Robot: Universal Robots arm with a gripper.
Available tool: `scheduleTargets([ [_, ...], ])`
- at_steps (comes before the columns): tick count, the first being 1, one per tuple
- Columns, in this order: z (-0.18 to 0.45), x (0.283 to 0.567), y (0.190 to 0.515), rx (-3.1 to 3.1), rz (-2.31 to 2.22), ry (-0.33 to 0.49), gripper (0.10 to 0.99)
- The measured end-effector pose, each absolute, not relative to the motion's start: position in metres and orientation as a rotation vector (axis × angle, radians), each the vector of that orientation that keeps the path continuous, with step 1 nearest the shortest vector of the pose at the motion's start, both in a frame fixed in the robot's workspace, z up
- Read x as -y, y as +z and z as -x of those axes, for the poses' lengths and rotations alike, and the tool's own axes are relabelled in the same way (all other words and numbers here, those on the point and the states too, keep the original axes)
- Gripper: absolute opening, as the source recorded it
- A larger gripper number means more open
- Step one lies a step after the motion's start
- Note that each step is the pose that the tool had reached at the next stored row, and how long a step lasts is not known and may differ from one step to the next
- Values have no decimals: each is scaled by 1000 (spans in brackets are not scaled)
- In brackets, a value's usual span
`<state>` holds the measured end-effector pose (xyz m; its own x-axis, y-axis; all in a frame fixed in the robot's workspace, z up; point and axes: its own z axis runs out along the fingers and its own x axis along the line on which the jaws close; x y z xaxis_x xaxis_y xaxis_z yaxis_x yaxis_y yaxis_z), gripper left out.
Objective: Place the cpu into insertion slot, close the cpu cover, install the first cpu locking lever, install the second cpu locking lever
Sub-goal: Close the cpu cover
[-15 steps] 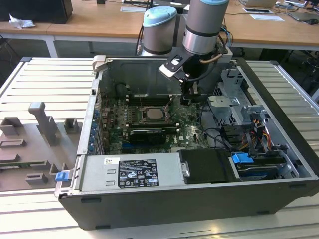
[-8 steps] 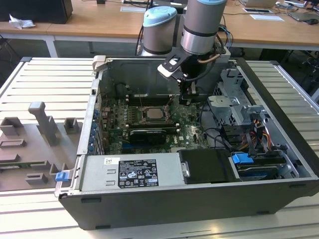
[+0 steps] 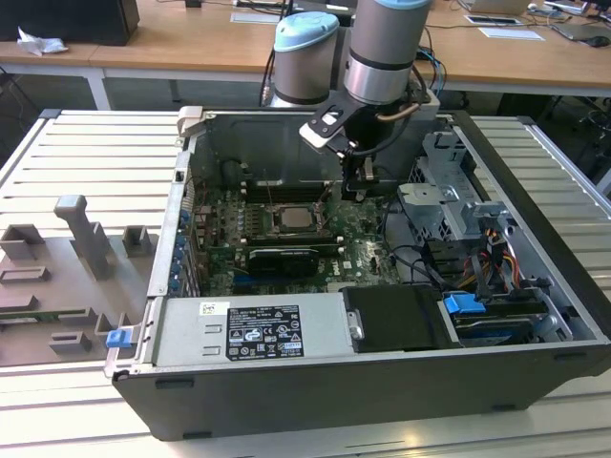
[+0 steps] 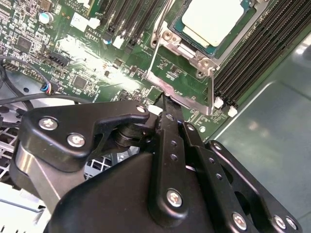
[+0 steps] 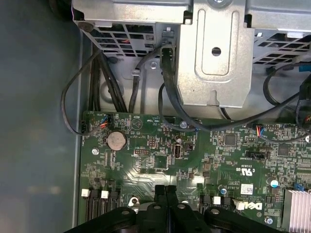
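Pale square cpu (image 4: 214,19) seated; silver frame cpu cover (image 4: 192,103) looks raised, levers (image 4: 163,17) pending. Black gripper (image 3: 358,186), cpu's 3 o'clock in exterior view, pinched together, seemingly empty.

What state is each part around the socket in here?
cpu: seated in the insertion slot.
cpu cover: open, tilted up off the cpu.
gripper: shut, tips at the cpu cover's free edge.
computer case: lying open, board exposed.

Case (image 3: 286,405) on slatted, perhaps metal table (image 3: 91,162)
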<state>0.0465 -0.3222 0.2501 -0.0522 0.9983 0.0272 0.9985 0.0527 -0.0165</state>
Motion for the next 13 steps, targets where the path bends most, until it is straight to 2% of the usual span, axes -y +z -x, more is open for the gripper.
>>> scheduleTargets([
  [13,-40,322,250,2256,2141,-11,106],
])
